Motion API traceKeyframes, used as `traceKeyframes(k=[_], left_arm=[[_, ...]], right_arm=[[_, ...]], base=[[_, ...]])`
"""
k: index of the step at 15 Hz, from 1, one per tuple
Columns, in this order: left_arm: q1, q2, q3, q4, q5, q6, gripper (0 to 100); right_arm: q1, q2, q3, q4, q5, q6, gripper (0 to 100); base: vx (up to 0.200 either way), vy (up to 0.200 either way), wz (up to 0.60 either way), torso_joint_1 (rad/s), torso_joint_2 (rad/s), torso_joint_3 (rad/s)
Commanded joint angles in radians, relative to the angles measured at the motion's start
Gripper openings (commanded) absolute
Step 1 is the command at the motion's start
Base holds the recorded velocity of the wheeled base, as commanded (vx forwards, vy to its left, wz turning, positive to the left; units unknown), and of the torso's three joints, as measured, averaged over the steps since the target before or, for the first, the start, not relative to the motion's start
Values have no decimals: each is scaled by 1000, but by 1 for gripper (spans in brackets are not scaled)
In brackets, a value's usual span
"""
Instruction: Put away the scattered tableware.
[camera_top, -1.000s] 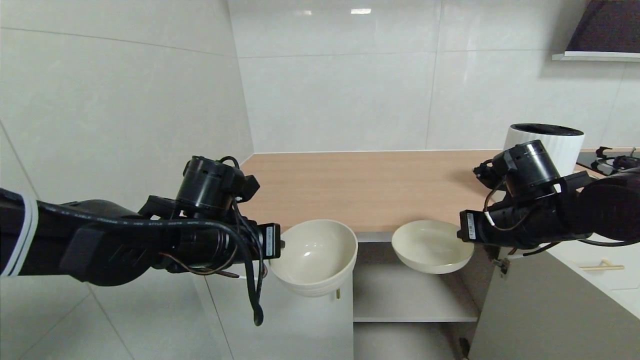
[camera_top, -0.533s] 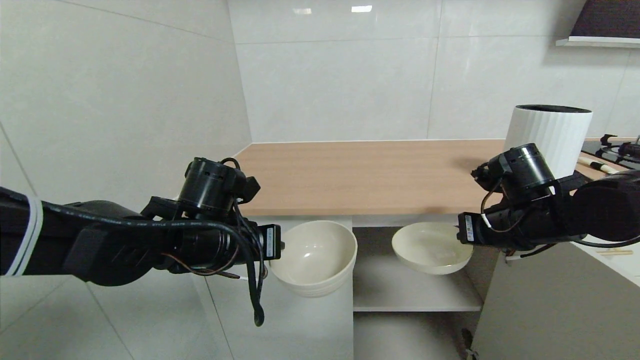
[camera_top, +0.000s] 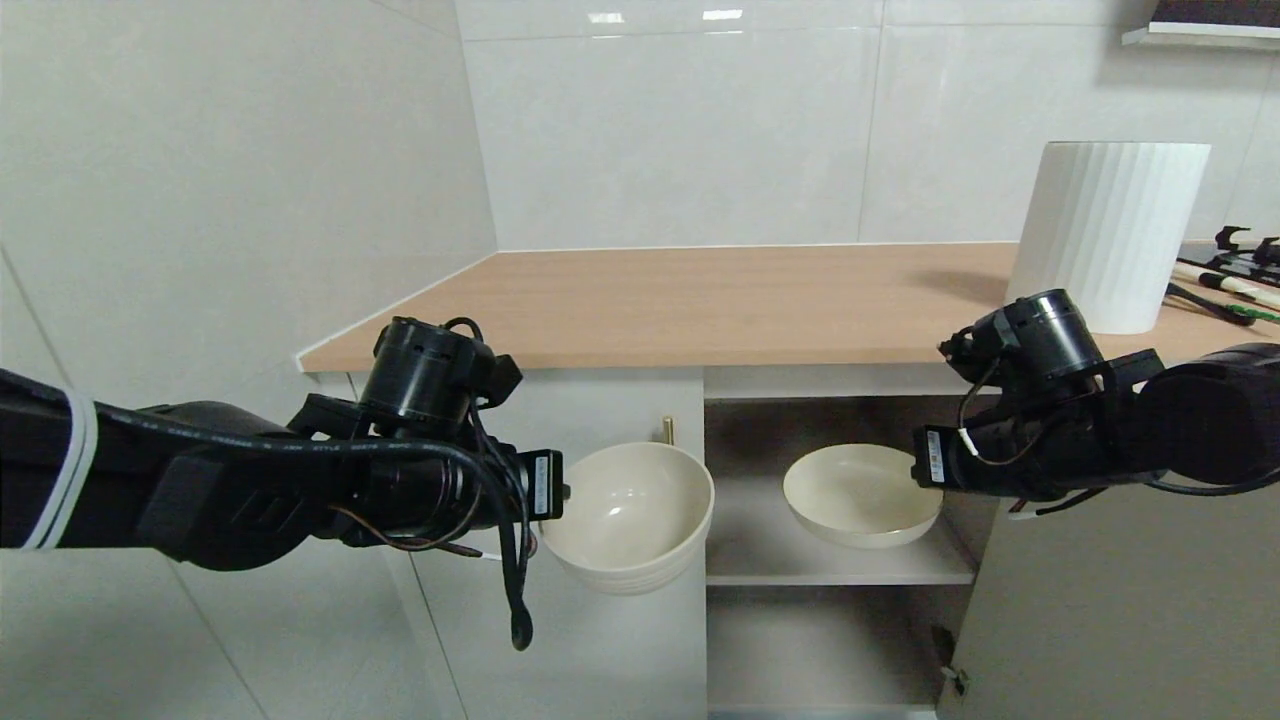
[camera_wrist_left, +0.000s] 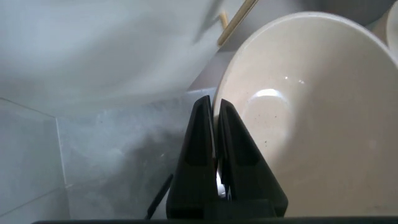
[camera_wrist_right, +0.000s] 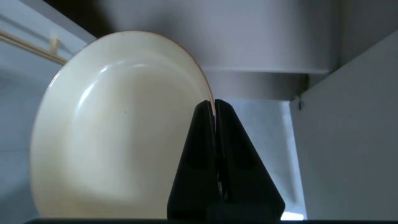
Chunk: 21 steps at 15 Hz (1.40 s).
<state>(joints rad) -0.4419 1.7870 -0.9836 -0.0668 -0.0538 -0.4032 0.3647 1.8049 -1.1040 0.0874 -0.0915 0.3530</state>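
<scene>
1. Well, in the head view a wooden counter (camera_top: 720, 300) runs along the white tiled wall (camera_top: 680, 130) into the left corner. A tall ribbed white canister (camera_top: 1110, 235) stands on it at the right. Under the counter a cabinet is open, showing a pale shelf (camera_top: 800, 565), and its door (camera_top: 1100, 620) is swung out on the right. The left gripper (camera_top: 562, 490) pinches the rim of a deep bowl (camera_top: 630, 510), which hangs in the air in front of the closed cabinet front. The right gripper (camera_top: 918, 470) clamps the rim of a shallow bowl (camera_top: 862, 495), held level before the opening and above the shelf, not resting on it.
2. In the left wrist view the left gripper (camera_wrist_left: 215, 106) has its two black fingers squeezed onto the deep bowl (camera_wrist_left: 311, 112), one inside the rim and one outside. A brass handle (camera_wrist_left: 233, 22) shows just past the bowl.
3. In the right wrist view the right gripper (camera_wrist_right: 214, 109) is likewise closed on the edge of the shallow bowl (camera_wrist_right: 118, 118). Grey cabinet panels lie beyond it.
</scene>
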Motion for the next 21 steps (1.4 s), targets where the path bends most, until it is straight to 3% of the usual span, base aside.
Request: traceKeyframes(k=[1,9,15,21], left_arm=[[0,2,0,-1,0,0,0],[-1,8,0,-1,0,0,0],[-3,11,0,-1,-1,0,0],[-17,18,0,-1,0,-2,0]], right_arm=[[0,5,0,0,-4,0,0],[7,114,4,-48,-8,-8,0],[-4,473,-3,-384,-71,-2,0],[-73,628,-169,-387,-116,-8,0]], base=[[0,0,0,-119,442,330],[0,0,0,-27,73,50],[0,0,0,0,0,0],[0,0,0,0,0,0]])
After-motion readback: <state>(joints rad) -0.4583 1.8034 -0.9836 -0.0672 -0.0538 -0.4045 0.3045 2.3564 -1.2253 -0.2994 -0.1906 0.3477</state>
